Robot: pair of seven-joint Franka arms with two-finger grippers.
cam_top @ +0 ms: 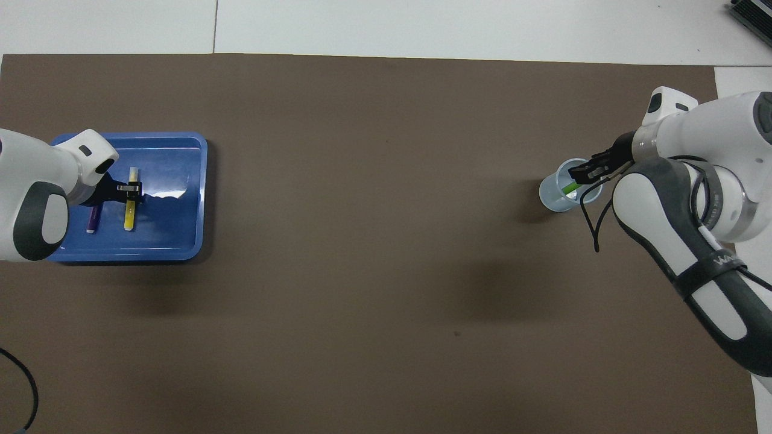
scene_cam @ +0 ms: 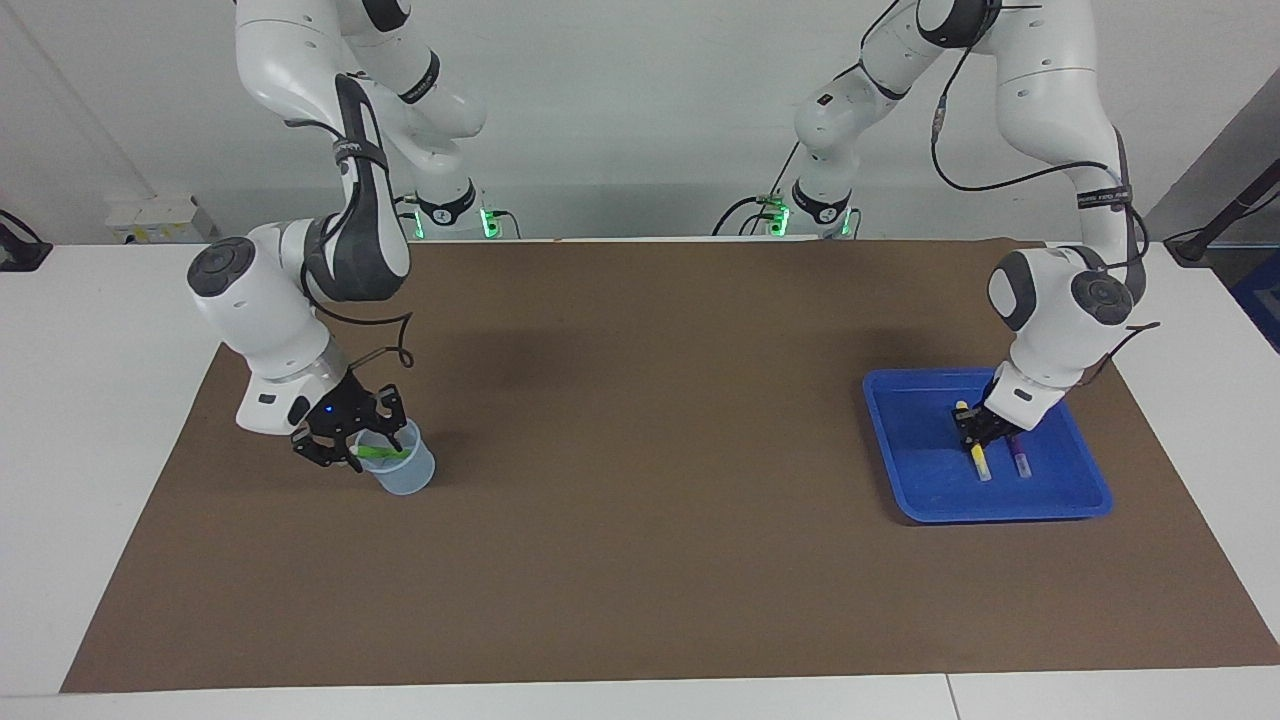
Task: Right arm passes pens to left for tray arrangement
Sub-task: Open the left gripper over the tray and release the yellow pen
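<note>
The blue tray (scene_cam: 1085, 495) lies toward the left arm's end of the table and also shows in the overhead view (cam_top: 181, 241). In it lie the yellow pen (scene_cam: 979, 465) (cam_top: 129, 217) and the purple pen (scene_cam: 1021, 463) (cam_top: 92, 222), side by side. My left gripper (scene_cam: 975, 432) (cam_top: 129, 189) is down in the tray, astride the yellow pen's middle. The green pen (scene_cam: 385, 453) (cam_top: 570, 188) leans in a small translucent cup (scene_cam: 405, 475) (cam_top: 558, 199) toward the right arm's end. My right gripper (scene_cam: 355, 440) (cam_top: 584, 175) is at the cup's rim, over the green pen.
A brown mat (scene_cam: 640, 500) covers most of the white table (scene_cam: 100, 400). A black cable (cam_top: 594, 223) loops from the right arm's wrist beside the cup.
</note>
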